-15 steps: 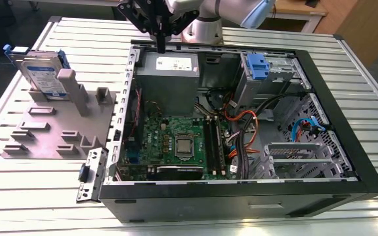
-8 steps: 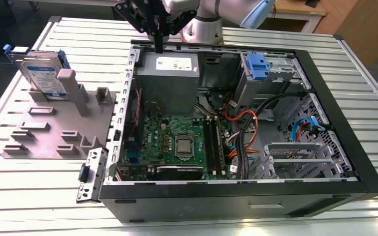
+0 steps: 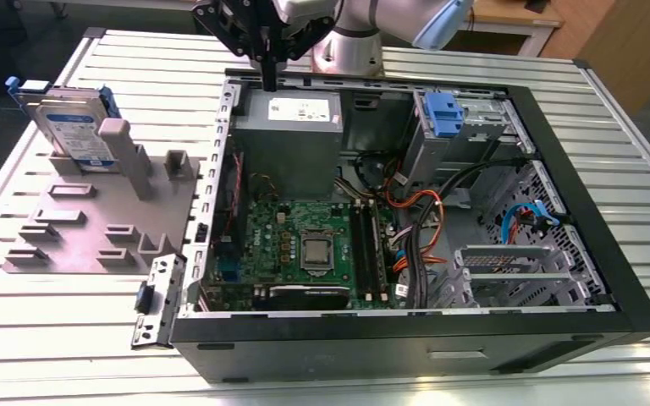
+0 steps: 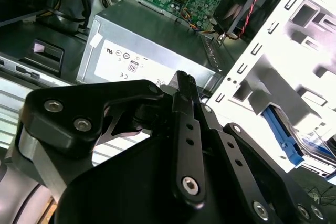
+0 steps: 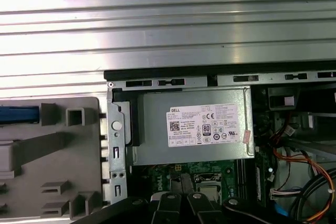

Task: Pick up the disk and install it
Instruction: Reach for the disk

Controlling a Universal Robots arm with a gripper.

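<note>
Blue-labelled disk (image 3: 71, 127) stands upright in the grey rack (image 3: 82, 233).

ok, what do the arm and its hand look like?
The arm is a silver-grey tube with a light blue joint cap. The hand is black, built from flat linkage plates with rounded corners, with narrow bar-shaped fingers drilled with small holes, and silver screws at the pivots.

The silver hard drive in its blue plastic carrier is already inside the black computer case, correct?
Not inside. The exterior view shows the silver hard drive in its blue plastic carrier standing upright in the grey holder outside the black computer case.
</note>
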